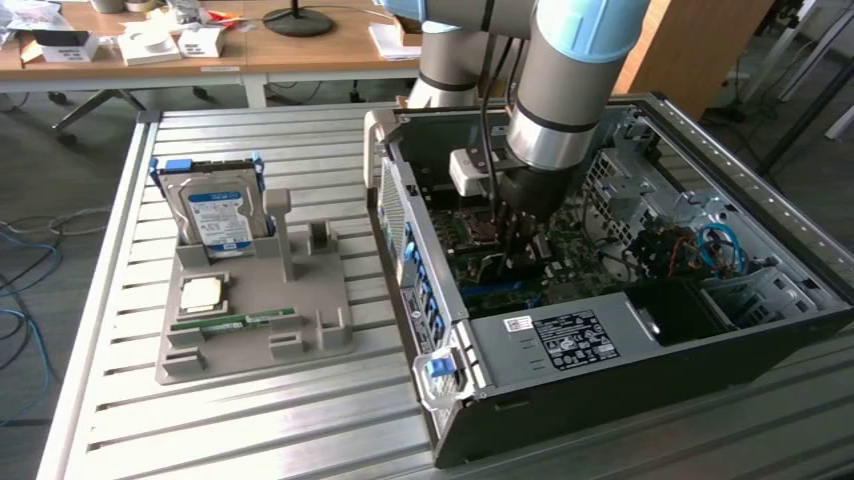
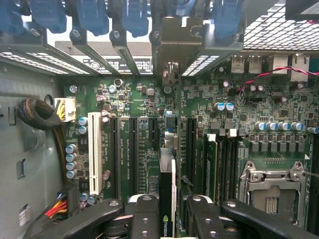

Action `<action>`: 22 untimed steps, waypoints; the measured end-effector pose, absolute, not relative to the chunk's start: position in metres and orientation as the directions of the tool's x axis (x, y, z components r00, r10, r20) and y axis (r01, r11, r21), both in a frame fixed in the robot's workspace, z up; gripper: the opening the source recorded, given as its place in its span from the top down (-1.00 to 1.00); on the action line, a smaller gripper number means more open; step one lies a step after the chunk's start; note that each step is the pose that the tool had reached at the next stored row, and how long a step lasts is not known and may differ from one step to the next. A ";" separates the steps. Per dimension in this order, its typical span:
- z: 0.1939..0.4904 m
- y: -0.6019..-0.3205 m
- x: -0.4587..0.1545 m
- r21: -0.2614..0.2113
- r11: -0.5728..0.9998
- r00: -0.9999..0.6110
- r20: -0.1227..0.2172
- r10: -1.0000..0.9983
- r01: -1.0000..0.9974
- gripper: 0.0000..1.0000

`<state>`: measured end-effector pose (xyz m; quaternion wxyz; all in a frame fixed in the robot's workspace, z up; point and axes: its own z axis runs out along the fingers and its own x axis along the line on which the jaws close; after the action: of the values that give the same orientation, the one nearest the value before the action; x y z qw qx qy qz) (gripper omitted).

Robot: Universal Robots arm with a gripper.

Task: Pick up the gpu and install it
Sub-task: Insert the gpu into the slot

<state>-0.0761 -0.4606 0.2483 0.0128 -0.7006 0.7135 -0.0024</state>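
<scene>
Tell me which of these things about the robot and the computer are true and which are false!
1. The gripper is holding the gpu. True.
2. The hard drive is inside the computer case. False: it stands in the grey holder, at the exterior view's left of the case.
3. The computer case is open and its green motherboard can be seen. True.
4. The gripper is holding the green memory stick. False: the memory stick lies on the grey holder.
</scene>
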 end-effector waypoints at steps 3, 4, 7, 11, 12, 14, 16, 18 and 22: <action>0.247 -0.461 -0.076 -0.021 0.018 -0.018 -0.015 -1.000 -1.000 0.47; 0.247 -0.461 -0.076 -0.021 0.018 -0.018 -0.015 -1.000 -1.000 0.47; 0.247 -0.461 -0.076 -0.021 0.018 -0.018 -0.016 -1.000 -1.000 0.47; 0.247 -0.461 -0.076 -0.021 0.019 -0.018 -0.016 -1.000 -1.000 0.47; 0.246 -0.460 -0.076 -0.021 0.018 -0.018 -0.016 -1.000 -1.000 0.47; 0.246 -0.460 -0.076 -0.023 0.018 -0.018 -0.018 -1.000 -1.000 0.47; 0.246 -0.460 -0.076 -0.022 0.018 -0.018 -0.016 -1.000 -1.000 0.47; 0.246 -0.460 -0.076 -0.022 0.018 -0.018 -0.016 -1.000 -1.000 0.47; 0.246 -0.460 -0.076 -0.022 0.018 -0.018 -0.016 -1.000 -1.000 0.47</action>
<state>-0.0762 -0.4598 0.2464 0.0133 -0.7006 0.7135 -0.0021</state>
